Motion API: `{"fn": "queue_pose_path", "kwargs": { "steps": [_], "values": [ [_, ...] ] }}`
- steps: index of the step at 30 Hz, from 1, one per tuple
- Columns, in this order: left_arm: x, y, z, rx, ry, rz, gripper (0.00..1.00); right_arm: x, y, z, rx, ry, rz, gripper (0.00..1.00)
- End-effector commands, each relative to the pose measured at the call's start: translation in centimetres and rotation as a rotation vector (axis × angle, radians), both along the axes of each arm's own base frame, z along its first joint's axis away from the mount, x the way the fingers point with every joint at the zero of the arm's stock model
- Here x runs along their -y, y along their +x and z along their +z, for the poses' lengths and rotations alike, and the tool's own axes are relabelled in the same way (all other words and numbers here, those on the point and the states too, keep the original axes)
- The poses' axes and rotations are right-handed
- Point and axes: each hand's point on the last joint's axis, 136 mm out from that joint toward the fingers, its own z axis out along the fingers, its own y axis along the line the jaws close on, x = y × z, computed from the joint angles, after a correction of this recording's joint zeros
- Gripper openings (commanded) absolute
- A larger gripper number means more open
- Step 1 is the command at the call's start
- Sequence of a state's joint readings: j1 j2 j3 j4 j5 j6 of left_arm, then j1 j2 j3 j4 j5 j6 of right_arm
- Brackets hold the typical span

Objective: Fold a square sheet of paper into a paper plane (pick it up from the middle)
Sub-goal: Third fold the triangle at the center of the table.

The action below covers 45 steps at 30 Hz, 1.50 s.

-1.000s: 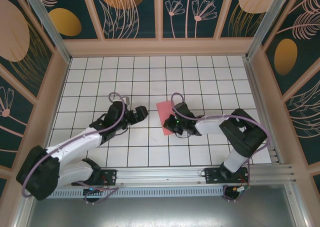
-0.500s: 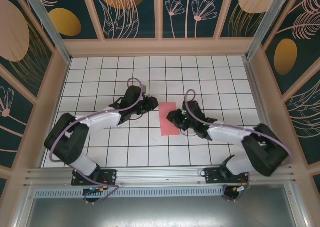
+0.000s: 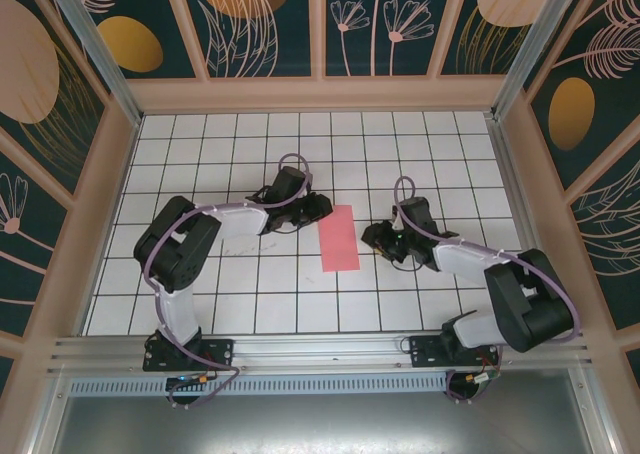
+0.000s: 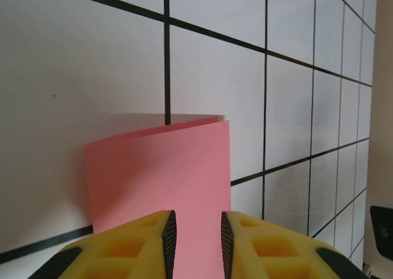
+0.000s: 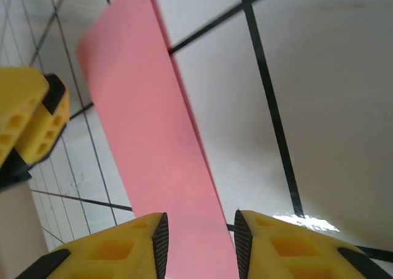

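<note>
Top external view has the pink sheet of paper (image 3: 338, 238) lying flat on the white gridded worktop (image 3: 250, 314). It reads there as a tall narrow rectangle near the middle of the grid, between my two arms. My left jaws sit just beside its far left corner. My right jaws are near its right edge, a little apart from it.

From my left wrist the paper spreads out on the tiles straight ahead, its far edge casting a thin shadow on the worktop. My yellow fingertips (image 4: 147, 236) stand a narrow gap apart with pink showing between them. The left jaws are released and grasping nothing. The paper's near edge is hidden behind them, so I cannot tell whether they touch it.

From my right wrist the paper runs as a long strip from the gap between my fingertips (image 5: 132, 242) toward the upper left, where my left arm's yellow fingers (image 5: 27, 116) appear at its far end. The right jaws are likewise released, fingers parted, with nothing clamped.
</note>
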<state>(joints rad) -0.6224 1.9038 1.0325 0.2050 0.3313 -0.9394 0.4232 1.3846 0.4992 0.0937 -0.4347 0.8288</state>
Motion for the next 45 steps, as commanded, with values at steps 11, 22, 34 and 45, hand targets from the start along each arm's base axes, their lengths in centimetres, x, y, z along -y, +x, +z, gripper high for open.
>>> {"fn": "queue_pose_path", "kwargs": {
  "steps": [11,22,34,45],
  "values": [
    [-0.2,-0.8,-2.6,-0.040,0.073,-0.052,0.28,-1.7,0.2,1.4,0.042,-0.050,0.120,0.39],
    [-0.6,-1.2,-4.6,-0.072,0.103,-0.061,0.27,-1.5,1.5,3.1,0.172,-0.080,0.075,0.40],
    [-1.0,-1.6,-5.7,-0.090,0.113,-0.051,0.27,-2.9,0.7,0.8,0.059,-0.035,0.140,0.40],
    [-0.8,-1.7,-5.7,-0.093,0.105,-0.062,0.27,-4.2,1.2,0.4,0.041,0.017,0.157,0.41]
  ]
}}
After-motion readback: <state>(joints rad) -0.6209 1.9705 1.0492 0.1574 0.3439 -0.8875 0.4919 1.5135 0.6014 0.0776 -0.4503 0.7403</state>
